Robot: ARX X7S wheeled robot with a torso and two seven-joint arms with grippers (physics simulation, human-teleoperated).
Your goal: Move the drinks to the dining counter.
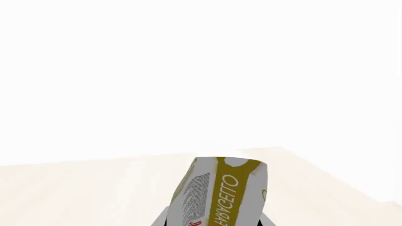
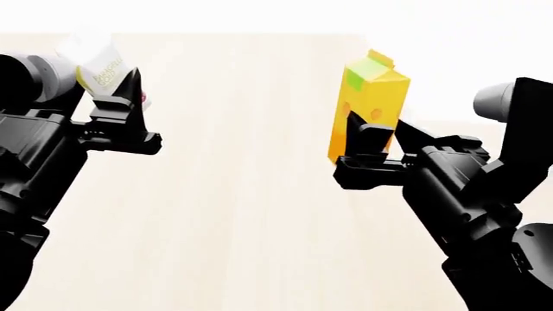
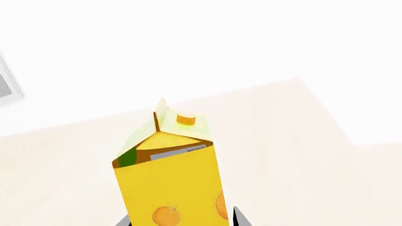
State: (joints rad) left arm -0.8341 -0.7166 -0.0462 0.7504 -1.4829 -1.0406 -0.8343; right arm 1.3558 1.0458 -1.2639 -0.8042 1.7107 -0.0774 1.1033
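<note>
Carrying: two drinks are held at once, one per arm, presumably so fewer trips are needed.
Left gripper [image 2: 121, 97]: closed around the small white carton [image 2: 97, 65], which is gripped low and tilted, so its printed side faces the wrist camera.
Right gripper [image 2: 380, 139]: closed around the yellow-orange juice carton [image 2: 370, 110], gripped near the base and kept nearly upright, cap uppermost, likely so it can be stood down directly.
Dining counter [image 2: 250, 214]: its pale cream top is spread beneath both cartons, neither seen to be resting on it.
Brown bottle: not seen in any view.
Stage: judged as arrival over the counter, setting down not yet done.
</note>
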